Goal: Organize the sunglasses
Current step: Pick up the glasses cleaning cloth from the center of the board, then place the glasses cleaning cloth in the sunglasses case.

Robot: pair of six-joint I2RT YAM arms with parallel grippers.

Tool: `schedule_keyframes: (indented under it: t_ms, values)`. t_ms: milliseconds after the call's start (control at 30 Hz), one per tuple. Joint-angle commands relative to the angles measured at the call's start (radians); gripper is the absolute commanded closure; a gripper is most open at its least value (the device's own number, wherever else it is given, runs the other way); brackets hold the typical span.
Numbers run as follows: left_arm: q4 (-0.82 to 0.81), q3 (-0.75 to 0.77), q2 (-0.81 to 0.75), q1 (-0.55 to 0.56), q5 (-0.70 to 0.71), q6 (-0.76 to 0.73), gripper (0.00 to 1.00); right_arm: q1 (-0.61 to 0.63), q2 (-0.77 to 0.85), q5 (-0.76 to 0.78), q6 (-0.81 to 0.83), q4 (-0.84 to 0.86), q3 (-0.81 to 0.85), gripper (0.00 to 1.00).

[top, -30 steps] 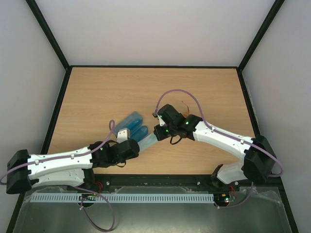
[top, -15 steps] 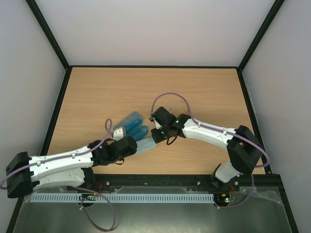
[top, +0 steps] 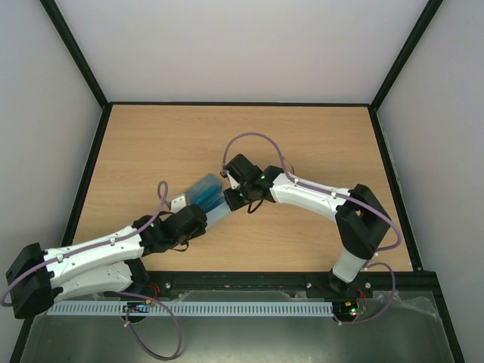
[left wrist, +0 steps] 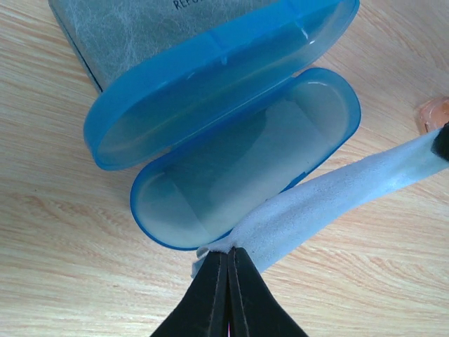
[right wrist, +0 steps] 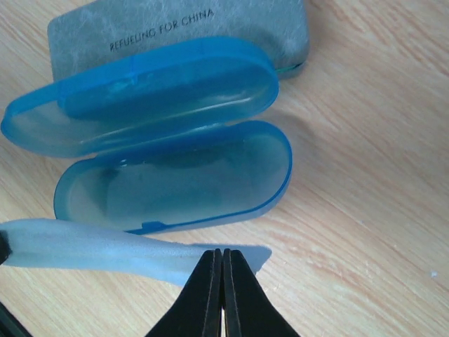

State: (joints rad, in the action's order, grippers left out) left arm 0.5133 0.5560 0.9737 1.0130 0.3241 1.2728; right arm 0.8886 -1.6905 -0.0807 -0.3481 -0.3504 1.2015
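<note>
1. Sunglasses (left wrist: pixel 435 112): seen only as an orange-pink sliver at the right margin of the left wrist view, lying on the table (top: pixel 151 144) near the far end of the cloth. Covered by the right arm from above, so impossible to tell which pair or how it lies. Not yet in a case.
2. Next outward, the blue case (left wrist: pixel 238 182): hinged wide open, both halves empty. Sits left of the table's centre, roughly midway between the near and far edges.
3. Along the open long side of the lower half, the pale blue cloth (left wrist: pixel 337 189): drawn into a taut band between the two arms. Apparently lifted off the wood, judging by the shadow beneath it.
4. Left gripper (left wrist: pixel 228 261): clamped tight on one end of the cloth, close against the case's rounded end. Right gripper (right wrist: pixel 222 258): likewise pinched tight on the opposite corner.
5. Step in hand, by judgement: laying the cloth into the case as a lining before packing the sunglasses. Next move calls for carrying the band sideways over the lower half, lowering it level, then releasing both ends together to avoid bunching on the rim.
6. Writing: "REFUELING FOR CHINA" in dark capitals on the grey pouch (right wrist: pixel 175 28) behind the lid. Nothing legible on case or cloth.
</note>
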Motion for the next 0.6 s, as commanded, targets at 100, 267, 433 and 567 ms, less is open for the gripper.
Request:
schedule_keyframes:
  t_ms: [100, 267, 433, 567]
  values:
    - [-0.014, -0.013, -0.001, -0.048, -0.028, -0.055, 0.98, -0.022, -0.061, 0.027, 0.032, -0.067, 0.074, 0.99]
    - [-0.021, -0.025, 0.000, -0.078, -0.038, -0.078, 0.98, -0.021, -0.096, 0.031, 0.038, -0.071, 0.105, 0.99]
    - [-0.038, -0.031, 0.008, -0.115, -0.052, -0.111, 0.97, -0.022, -0.122, 0.041, 0.040, -0.078, 0.141, 0.99]
    - [-0.048, -0.033, 0.019, -0.135, -0.060, -0.130, 0.98, -0.022, -0.139, 0.046, 0.041, -0.081, 0.163, 0.99]
